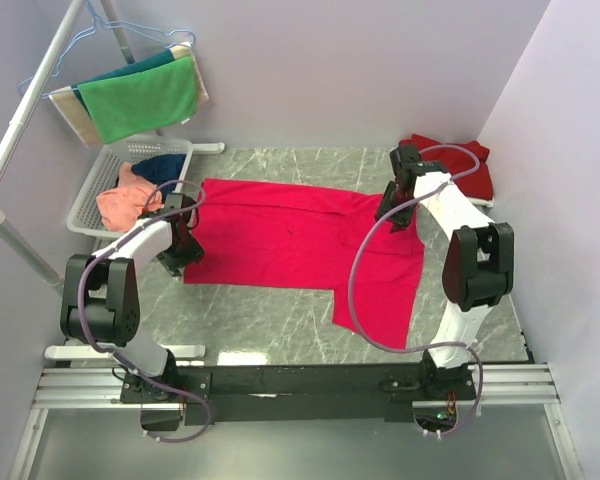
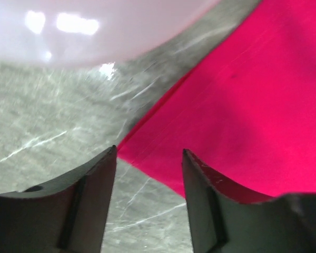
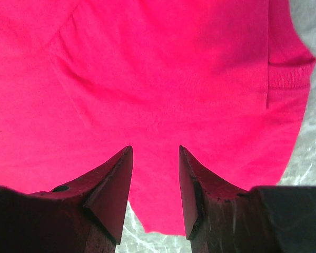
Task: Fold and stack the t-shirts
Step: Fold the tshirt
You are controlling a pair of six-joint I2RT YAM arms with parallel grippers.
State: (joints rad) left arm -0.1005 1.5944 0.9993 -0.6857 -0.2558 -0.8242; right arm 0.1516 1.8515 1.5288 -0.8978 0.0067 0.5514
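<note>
Hovering over the pinkish-red t-shirt (image 1: pixel 280 235), left gripper (image 2: pixel 149 151) and right gripper (image 3: pixel 155 148) spread-jawed, contact unclear.

Left pincer (image 2: pixel 149 151) (jaws apart) hovers over t-shirt (image 2: pixel 253 105) corner.

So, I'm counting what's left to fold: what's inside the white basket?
A salmon-orange garment and a navy garment lie bunched in the white basket. Anything beneath them is covered, so there could be more.
</note>
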